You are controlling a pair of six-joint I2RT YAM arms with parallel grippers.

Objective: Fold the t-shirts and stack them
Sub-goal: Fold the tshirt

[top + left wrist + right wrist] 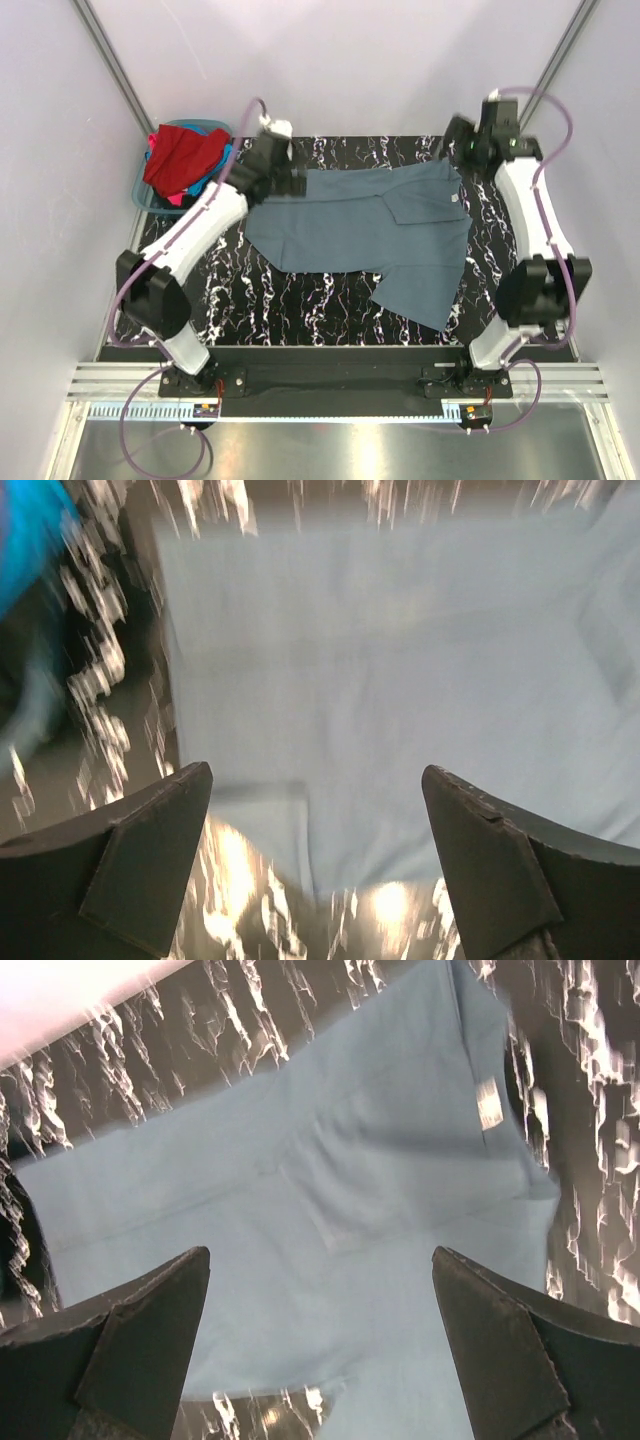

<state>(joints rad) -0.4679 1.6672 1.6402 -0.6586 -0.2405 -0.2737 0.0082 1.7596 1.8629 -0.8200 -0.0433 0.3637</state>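
Observation:
A slate grey-blue t-shirt [370, 230] lies spread on the black marbled table, one sleeve folded over its middle. Its cloth fills the left wrist view [400, 680] and the right wrist view [330, 1220]. My left gripper [290, 185] hovers over the shirt's far left edge, jaws open and empty [315, 780]. At the shirt's far right corner hangs my right gripper [462, 148], also open with nothing between its fingers [320, 1260]. More t-shirts, red [185, 158] with bright blue and pink beneath, are heaped in the basket at far left.
A teal-blue plastic basket [143, 192] stands at the table's far left corner, beside the left arm. The black marbled table [300, 300] shows bare in front of the shirt. Grey walls and metal frame posts enclose the back and sides.

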